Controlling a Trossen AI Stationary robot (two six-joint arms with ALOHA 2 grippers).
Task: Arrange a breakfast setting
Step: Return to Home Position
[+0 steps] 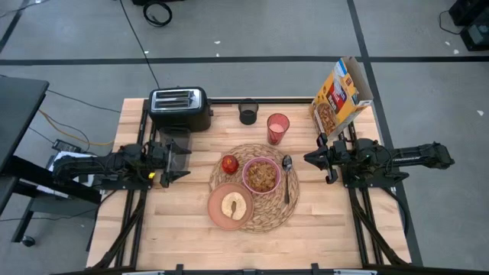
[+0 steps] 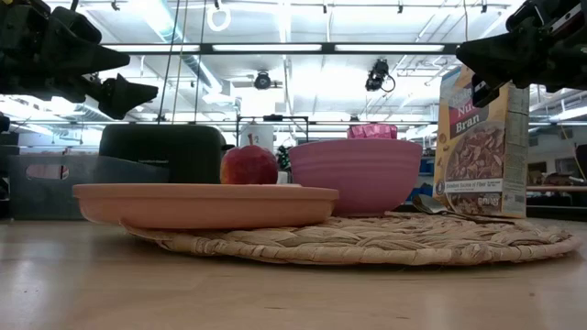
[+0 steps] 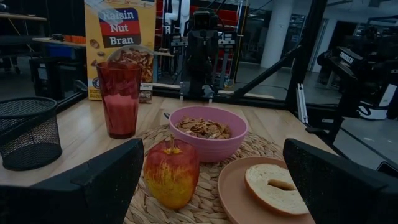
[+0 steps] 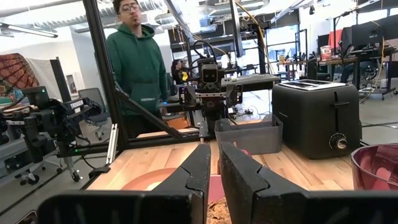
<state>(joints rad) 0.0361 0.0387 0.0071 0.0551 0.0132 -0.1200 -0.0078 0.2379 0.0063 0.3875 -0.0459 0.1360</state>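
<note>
Nearest the low camera, the brownish-pink plate (image 2: 183,206) is being borne on the front-left part of the large round woven straw placemat (image 2: 367,243), which is lying mid-table. 1 bagel half is being carried on that plate. Just behind the plate, the pink bowl (image 2: 353,174) is being supported at the mat's middle, and cereal flakes are being held in it. The red apple (image 2: 249,166) is being seen upright on the mat, just beside the bowl on its left. The metal spoon (image 1: 287,179) is being laid along the bowl's right side, bowl end toward the far edge. The translucent pink cup (image 1: 278,128) is standing off the mat, just beyond its far-right rim.

The left gripper (image 1: 182,163) is being held off the mat's left side, raised above the table, its 2 fingers spread wide around nothing. The right gripper (image 1: 309,159) is being held off the mat's right side, also raised, its 2 fingers drawn nearly together with nothing between them.

Along the far edge, the black toaster (image 1: 179,107), a black mesh cup (image 1: 248,112) and the Raisin Nut Bran cereal box (image 1: 341,95) are being kept apart from the setting.
</note>
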